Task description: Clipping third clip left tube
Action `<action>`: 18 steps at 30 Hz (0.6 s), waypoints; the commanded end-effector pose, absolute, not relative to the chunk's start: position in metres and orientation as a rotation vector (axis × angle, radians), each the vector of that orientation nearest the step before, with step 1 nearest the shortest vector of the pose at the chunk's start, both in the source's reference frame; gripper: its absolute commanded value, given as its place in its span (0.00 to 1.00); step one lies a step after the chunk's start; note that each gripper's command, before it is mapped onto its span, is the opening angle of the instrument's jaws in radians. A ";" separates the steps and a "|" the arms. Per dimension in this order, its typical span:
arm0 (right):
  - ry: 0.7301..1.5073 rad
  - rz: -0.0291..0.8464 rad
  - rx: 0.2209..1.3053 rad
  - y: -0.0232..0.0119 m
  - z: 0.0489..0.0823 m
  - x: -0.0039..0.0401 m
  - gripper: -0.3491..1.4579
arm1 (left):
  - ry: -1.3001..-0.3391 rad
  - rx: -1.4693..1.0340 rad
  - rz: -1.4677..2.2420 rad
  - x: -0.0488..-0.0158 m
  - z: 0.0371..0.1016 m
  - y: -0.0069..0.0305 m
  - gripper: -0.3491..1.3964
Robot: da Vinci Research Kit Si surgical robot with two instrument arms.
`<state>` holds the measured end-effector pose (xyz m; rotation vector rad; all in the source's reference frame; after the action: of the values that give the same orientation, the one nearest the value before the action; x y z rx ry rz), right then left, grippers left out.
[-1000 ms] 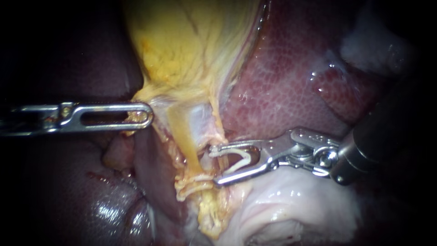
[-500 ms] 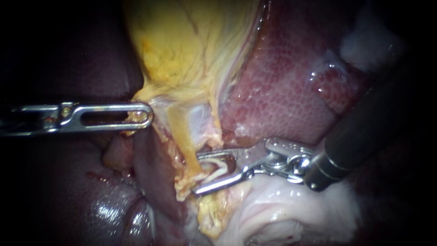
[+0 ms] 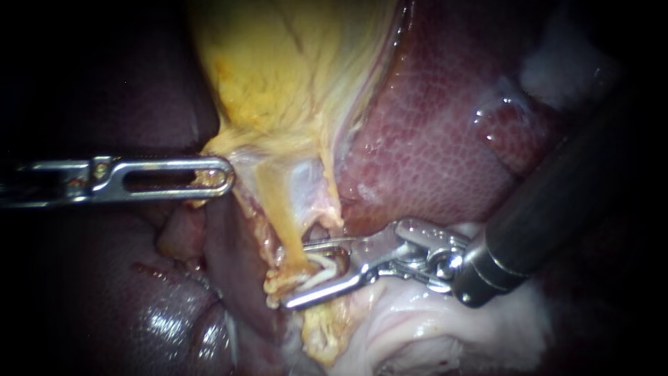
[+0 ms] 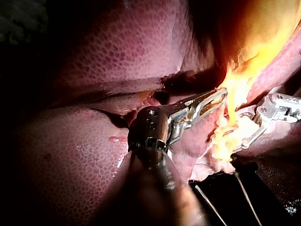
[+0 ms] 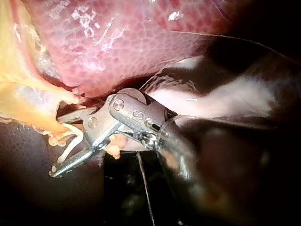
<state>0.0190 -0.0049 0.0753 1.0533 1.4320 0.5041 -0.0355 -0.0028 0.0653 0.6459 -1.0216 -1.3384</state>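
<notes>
The yellow gallbladder (image 3: 278,69) hangs against the red liver (image 3: 431,139). From its neck a thin yellow tube (image 3: 282,216), the left one, runs downward. My left instrument (image 3: 212,174) holds yellow tissue at the gallbladder's neck with slotted jaws shut on it; the same hold shows in the left wrist view (image 4: 209,101). My right instrument (image 3: 298,275) reaches in from the right. Its jaws stand apart, and a white V-shaped clip (image 3: 323,268) lies along both of them. The tube's lower end sits between the clip's legs. The right wrist view shows these jaws (image 5: 66,146) and clip (image 5: 73,139) astride the tube (image 5: 42,120).
Pale white tissue (image 3: 431,320) lies under my right instrument's shaft. A dark glossy lobe of liver (image 3: 139,299) fills the lower left. Ragged yellow tissue (image 3: 320,334) trails below the tube. The right shaft (image 3: 543,216) crosses the liver from the upper right.
My right instrument has slid left with its clip, from beside the tube to astride it. The left instrument and the gallbladder have held still.
</notes>
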 end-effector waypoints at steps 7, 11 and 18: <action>1.443 0.504 1.057 -0.0047 0.0749 0.0196 0.52 | -1.022 0.647 -1.338 -0.0357 0.0653 -0.0028 0.00; 1.443 0.510 1.053 -0.0043 0.0751 0.0206 0.52 | -1.022 0.646 -1.338 -0.0357 0.0653 -0.0028 0.00; 1.450 0.528 1.056 -0.0022 0.0747 0.0214 0.52 | -1.022 0.646 -1.338 -0.0357 0.0653 -0.0028 0.00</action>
<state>0.0214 -0.0021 0.0747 1.0555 1.4508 0.5300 -0.0357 -0.0028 0.0653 0.6470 -1.0225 -1.3381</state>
